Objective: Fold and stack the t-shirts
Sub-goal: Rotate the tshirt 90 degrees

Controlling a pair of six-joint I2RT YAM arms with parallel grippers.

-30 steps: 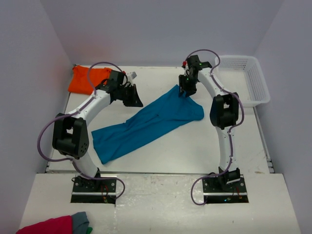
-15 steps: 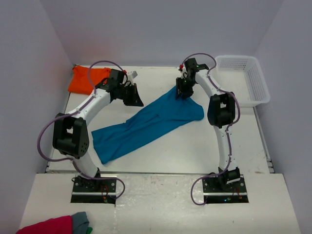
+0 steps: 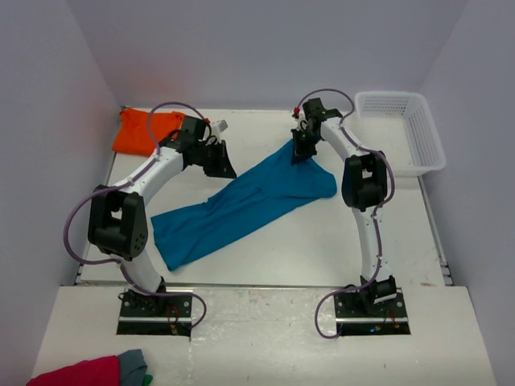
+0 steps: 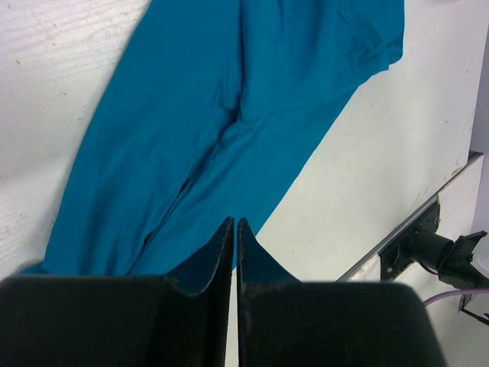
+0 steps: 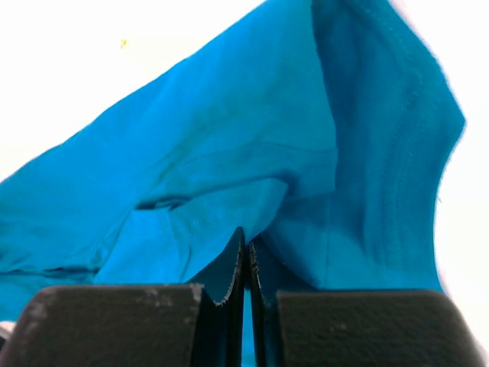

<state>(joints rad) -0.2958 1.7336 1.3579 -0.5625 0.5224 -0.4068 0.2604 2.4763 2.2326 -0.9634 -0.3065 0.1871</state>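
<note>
The teal-blue t-shirt (image 3: 241, 201) lies stretched diagonally across the table, rumpled. My right gripper (image 3: 299, 153) is at its far right corner and is shut on a fold of the teal cloth (image 5: 229, 153), which shows between the jaws at the fingertips (image 5: 246, 238). My left gripper (image 3: 221, 161) hovers by the shirt's far left edge, shut and empty; in the left wrist view its closed tips (image 4: 234, 222) hang above the teal cloth (image 4: 214, 115). The orange t-shirt (image 3: 145, 129) lies bunched in the far left corner.
A white mesh basket (image 3: 426, 145) stands at the far right. A crimson-pink cloth (image 3: 80, 371) and a grey cloth (image 3: 133, 363) lie off the table at the near left. Walls close in the table on the left, back and right.
My right gripper has shifted slightly left along the shirt's far corner and gone from open to shut on the teal cloth. The left arm has not moved.
</note>
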